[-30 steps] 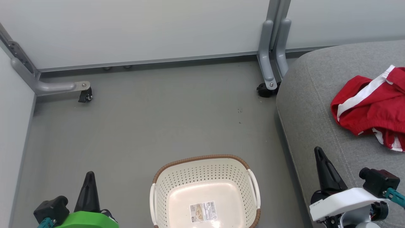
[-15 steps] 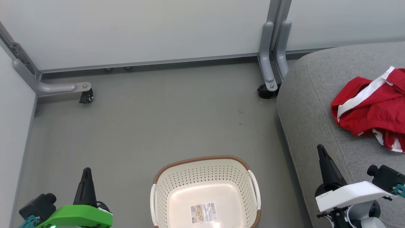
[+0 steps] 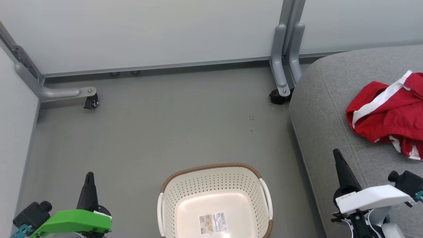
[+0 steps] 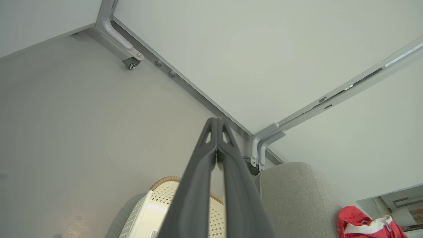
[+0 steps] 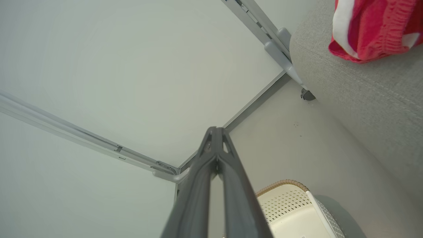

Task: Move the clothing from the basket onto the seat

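The red clothing [image 3: 388,114] with white stripes lies bunched on the grey seat [image 3: 324,109] at the right; it also appears as the clothing [image 4: 363,226] and the clothing [image 5: 370,29] in the wrist views. The cream basket [image 3: 214,201] with a brown rim stands on the floor at bottom centre, with just a paper label [image 3: 213,223] on its bottom. My left gripper [image 3: 88,177] is shut and empty, left of the basket. Over the seat's front edge, my right gripper [image 3: 337,153] is also shut and empty.
Pale partition walls close off the back and left. Their grey feet end in castors, the left castor [image 3: 91,102] and the one by the seat's corner [image 3: 277,97]. Grey floor [image 3: 165,132] lies between walls, basket and seat.
Both grippers have stayed near the bottom of the head view, the left one rising slightly in frame. The view has shifted a little downward. Clothing and basket stay put.
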You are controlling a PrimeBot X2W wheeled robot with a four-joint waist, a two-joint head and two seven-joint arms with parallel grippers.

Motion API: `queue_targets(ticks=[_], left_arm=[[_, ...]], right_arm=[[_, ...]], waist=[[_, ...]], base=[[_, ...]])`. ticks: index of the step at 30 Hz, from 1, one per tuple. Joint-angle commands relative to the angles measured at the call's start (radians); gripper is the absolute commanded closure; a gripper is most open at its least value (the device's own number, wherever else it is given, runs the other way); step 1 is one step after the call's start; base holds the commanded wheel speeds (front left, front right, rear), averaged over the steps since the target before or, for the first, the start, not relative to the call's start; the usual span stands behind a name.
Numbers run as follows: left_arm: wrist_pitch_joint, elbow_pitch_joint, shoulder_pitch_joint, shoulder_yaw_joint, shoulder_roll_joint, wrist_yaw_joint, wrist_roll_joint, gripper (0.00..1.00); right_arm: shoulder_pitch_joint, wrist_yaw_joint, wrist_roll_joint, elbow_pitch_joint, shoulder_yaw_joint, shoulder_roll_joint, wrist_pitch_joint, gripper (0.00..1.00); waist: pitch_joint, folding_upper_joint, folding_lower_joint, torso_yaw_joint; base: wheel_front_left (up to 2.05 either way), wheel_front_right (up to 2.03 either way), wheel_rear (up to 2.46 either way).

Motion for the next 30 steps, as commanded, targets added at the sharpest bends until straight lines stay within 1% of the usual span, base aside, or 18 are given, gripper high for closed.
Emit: queue_targets(ticks=[1, 14, 30], left_arm=[[0.006, -0.007, -0.029, 0.009, 0.000, -0.008, -0.035, 1.00], [0.046, -0.004, -0.045, 0.024, -0.006, -0.018, -0.186, 1.00], [0.088, -0.001, -0.063, 0.042, -0.012, -0.031, -0.348, 1.00]], right_arm=[[-0.023, 0.000, 0.033, -0.002, -0.005, -0.008, 0.004, 1.00], [-0.046, 0.000, 0.184, 0.031, -0.018, -0.010, 0.025, 1.00], [-0.069, 0.000, 0.343, 0.068, -0.035, -0.010, 0.051, 1.00]], waist=[[-0.001, 0.0000, 0.0000, 0.000], [-0.006, 0.0000, 0.0000, 0.002], [-0.012, 0.0000, 0.0000, 0.005]], base=[[0.00, 0.00, 0.00], [0.00, 0.00, 0.00], [0.00, 0.00, 0.00]])
